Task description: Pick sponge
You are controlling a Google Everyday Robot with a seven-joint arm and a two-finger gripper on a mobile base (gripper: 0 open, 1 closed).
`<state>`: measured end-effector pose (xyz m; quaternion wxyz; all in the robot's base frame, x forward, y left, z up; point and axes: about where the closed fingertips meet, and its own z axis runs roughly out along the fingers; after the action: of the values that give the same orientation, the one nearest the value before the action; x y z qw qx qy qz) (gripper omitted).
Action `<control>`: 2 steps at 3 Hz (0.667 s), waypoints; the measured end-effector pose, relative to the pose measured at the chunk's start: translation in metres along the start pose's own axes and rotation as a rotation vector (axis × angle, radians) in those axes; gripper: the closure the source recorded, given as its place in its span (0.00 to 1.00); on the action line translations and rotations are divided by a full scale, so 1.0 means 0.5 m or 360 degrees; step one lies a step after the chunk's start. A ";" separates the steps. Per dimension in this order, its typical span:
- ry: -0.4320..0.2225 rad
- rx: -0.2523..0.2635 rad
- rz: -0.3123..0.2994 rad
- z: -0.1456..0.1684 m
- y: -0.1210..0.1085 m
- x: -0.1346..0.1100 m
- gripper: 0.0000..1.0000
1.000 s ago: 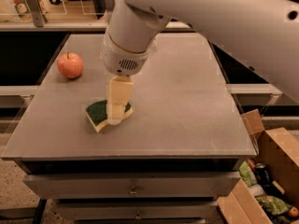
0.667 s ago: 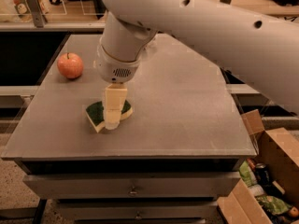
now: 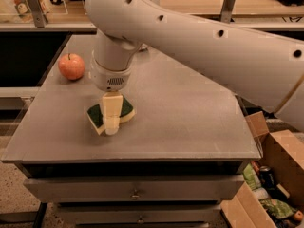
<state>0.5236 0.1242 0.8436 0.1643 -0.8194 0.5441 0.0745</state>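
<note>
The sponge, dark green on top with a pale yellow body, lies flat on the grey table near its front left. My gripper hangs down at a slant from the big white arm and is lowered onto the sponge. It covers the sponge's middle and reaches table level at its near edge. The sponge's left and right ends show on either side of the gripper.
A red apple sits at the table's back left, apart from the sponge. An open cardboard box with cans and wrappers stands on the floor to the right. Drawers run under the table front. A shelf with clutter lies behind.
The arm has swung left and lowered, bringing the gripper down over the sponge's middle. The sponge and the apple have stayed in place.
</note>
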 end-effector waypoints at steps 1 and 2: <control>0.0076 -0.0049 -0.0019 0.035 0.003 0.015 0.17; 0.0073 -0.0048 -0.0011 0.038 0.008 0.027 0.41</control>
<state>0.5266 0.1176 0.8208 0.1397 -0.8251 0.5437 0.0634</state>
